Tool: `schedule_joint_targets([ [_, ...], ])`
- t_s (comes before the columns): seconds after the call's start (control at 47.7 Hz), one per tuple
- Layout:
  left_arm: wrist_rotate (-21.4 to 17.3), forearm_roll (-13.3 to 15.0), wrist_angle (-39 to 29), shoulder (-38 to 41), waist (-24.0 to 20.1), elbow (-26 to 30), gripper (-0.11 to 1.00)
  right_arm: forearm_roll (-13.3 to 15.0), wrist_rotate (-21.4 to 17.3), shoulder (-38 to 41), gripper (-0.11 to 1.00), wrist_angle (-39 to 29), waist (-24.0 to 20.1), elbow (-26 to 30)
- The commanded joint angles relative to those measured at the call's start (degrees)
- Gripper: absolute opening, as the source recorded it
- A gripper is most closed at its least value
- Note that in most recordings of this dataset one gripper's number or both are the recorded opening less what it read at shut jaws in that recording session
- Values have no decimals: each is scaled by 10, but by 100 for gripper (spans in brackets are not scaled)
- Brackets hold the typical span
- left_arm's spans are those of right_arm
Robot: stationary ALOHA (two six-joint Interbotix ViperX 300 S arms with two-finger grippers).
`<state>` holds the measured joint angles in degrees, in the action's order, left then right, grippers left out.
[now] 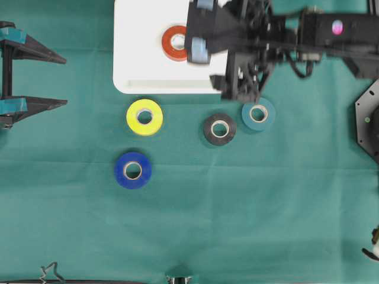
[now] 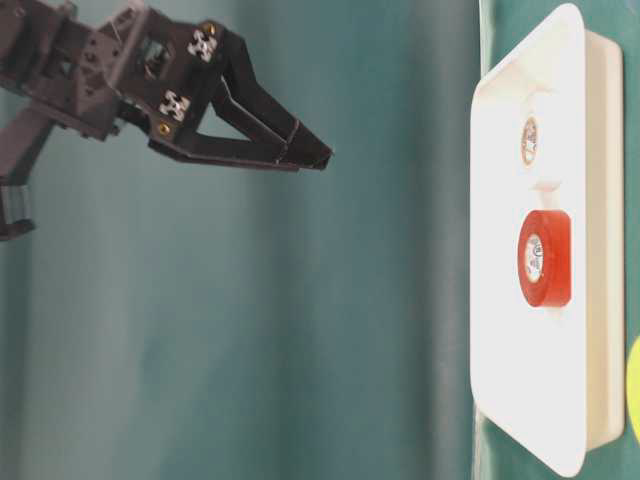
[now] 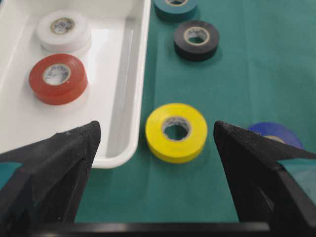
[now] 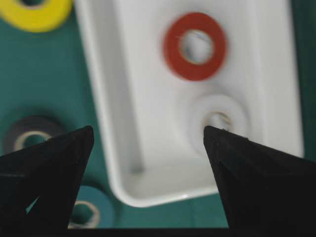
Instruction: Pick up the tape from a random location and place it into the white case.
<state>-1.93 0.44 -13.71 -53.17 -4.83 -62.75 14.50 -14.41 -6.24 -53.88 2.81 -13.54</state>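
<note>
Two rolls in, four still out on the table.

The shallow white plastic case (image 1: 142, 65) holds a red tape roll (image 1: 175, 42) and a white tape roll (image 3: 63, 30). At its six o'clock lie yellow (image 1: 145, 116), black (image 1: 219, 129), teal (image 1: 258, 114) and blue (image 1: 132, 170) rolls. Both the right end effector (image 4: 148, 136) and the left end effector (image 3: 157, 136) stand apart, empty.

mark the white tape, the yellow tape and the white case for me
white tape (image 3: 62, 30): left wrist view, top face of the roll.
yellow tape (image 1: 145, 116): overhead view, yellow ring.
white case (image 1: 137, 47): overhead view, bare floor left of the red roll.
</note>
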Motion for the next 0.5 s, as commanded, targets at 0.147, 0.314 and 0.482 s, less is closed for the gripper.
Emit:
schedule_joint_targets([
  [0.147, 1, 1, 3, 3, -2, 8, 94, 3, -1, -6, 90, 11, -8, 11],
  [0.314, 1, 1, 3, 3, -2, 8, 94, 3, -1, -18, 89, 11, -9, 4],
  [0.482, 1, 0, 4, 3, -2, 8, 94, 3, -2, -51, 89, 19, -8, -24],
])
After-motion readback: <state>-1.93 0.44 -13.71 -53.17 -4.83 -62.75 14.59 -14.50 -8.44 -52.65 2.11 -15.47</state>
